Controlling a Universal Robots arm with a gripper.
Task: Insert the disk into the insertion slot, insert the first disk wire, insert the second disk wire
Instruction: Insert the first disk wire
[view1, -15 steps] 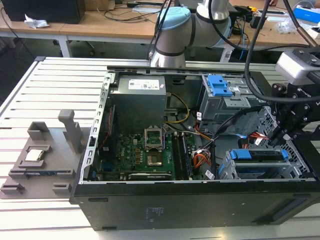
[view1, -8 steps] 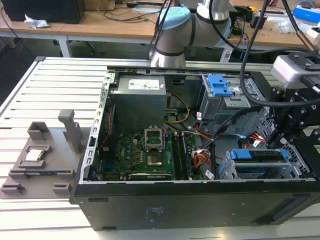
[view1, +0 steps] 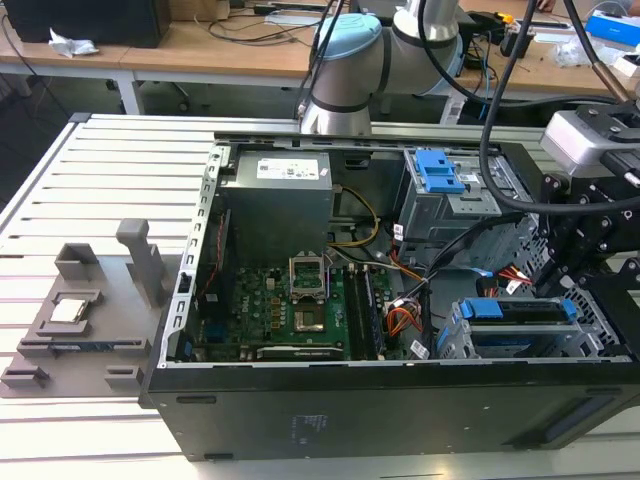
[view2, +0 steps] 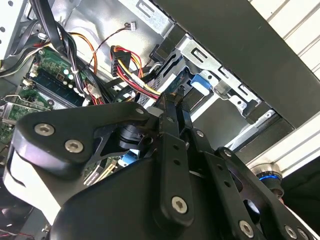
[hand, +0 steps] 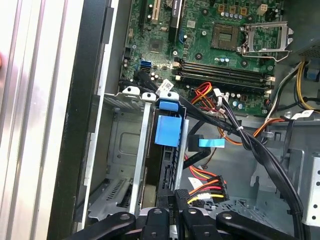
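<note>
The disk (view1: 520, 338) sits in its blue carrier (hand: 167, 131) inside the insertion slot (view1: 452, 347), a silver perforated cage (hand: 131, 150) at the case's front corner on the exterior view's right. My gripper (view1: 556, 282) hangs over the disk's rear end. Its fingers (view2: 169, 150) lie close together, so the gripper (view2: 167, 103) looks shut. The fingertips (hand: 175, 196) touch the end of a black plug with red, yellow and black wires (hand: 205, 192). Whether they pinch it is hidden. A flat blue wire end (hand: 210, 143) hangs loose beside the cage.
The open case holds a motherboard (view1: 300, 310), a power supply (view1: 275, 205) and a taller grey bay with a blue latch (view1: 440, 170). Thick black cables (hand: 265, 150) cross beside the cage. A grey fixture with a small chip (view1: 68, 310) lies on the exterior view's left.
</note>
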